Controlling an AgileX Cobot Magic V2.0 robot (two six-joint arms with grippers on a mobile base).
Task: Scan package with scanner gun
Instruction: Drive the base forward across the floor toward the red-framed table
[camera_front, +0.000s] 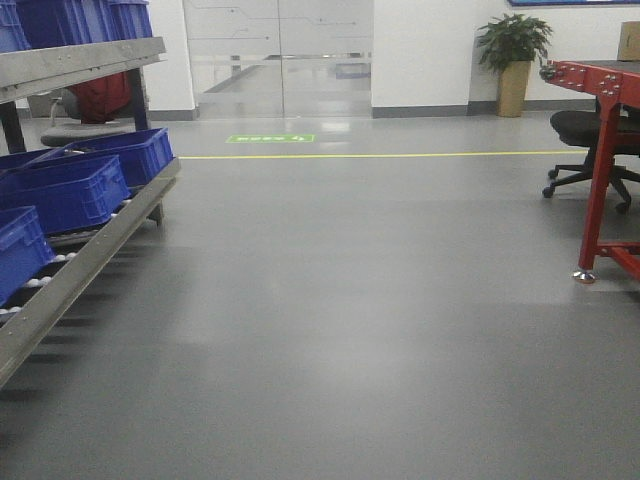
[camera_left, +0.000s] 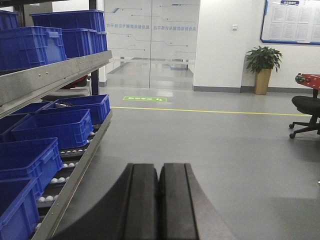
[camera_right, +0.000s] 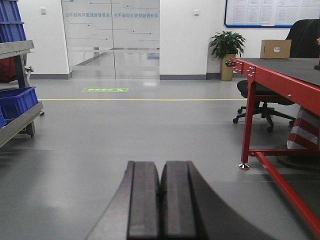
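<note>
No scanner gun shows in any view. A brown cardboard box stands at the far end of the red-framed table; its corner also shows in the front view. My left gripper is shut and empty, pointing over bare grey floor beside the rack. My right gripper is shut and empty, pointing over the floor left of the red table. Neither gripper shows in the front view.
A metal roller rack with several blue crates lines the left side. The red table and a black office chair stand at the right. A potted plant and glass doors are at the back wall.
</note>
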